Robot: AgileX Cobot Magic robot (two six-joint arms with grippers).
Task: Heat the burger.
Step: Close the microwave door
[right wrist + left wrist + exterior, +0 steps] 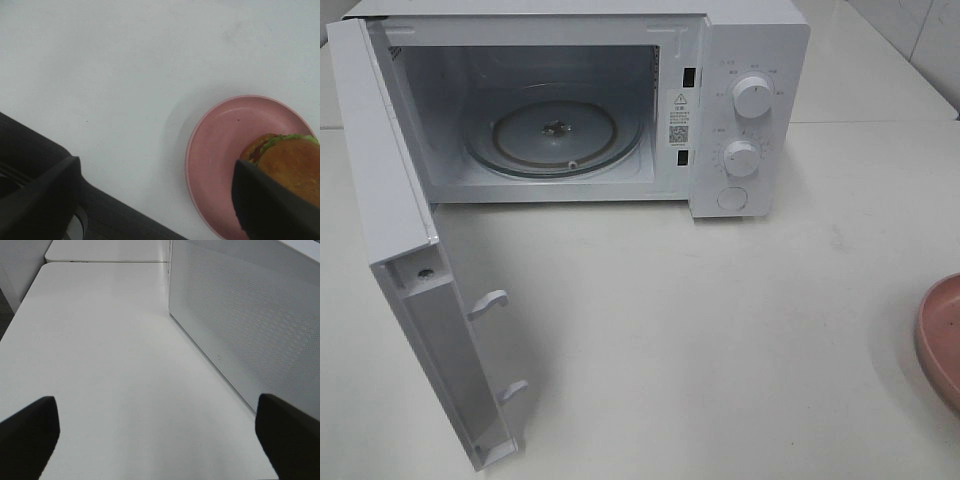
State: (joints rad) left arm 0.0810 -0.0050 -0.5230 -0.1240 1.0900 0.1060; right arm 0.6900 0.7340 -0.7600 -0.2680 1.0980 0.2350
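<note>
The burger (290, 161), with a golden-brown bun and green lettuce frill, lies on a round pink plate (220, 150) in the right wrist view. One dark finger (270, 205) of my right gripper (155, 200) covers part of it. The right gripper is open and empty, above the table beside the plate. In the exterior high view only the plate's edge (938, 335) shows at the right border; the burger is out of view there. The white microwave (740, 60) stands at the back with its door (410, 260) swung open and its glass turntable (555, 130) bare. My left gripper (157, 435) is open and empty, outside the door (245, 325).
The microwave's open door sticks out toward the table's front left. Two knobs (752, 97) and a button sit on the microwave's right panel. A second white table (105, 250) adjoins at the far end. A dark floor strip (120, 220) shows past the table's edge.
</note>
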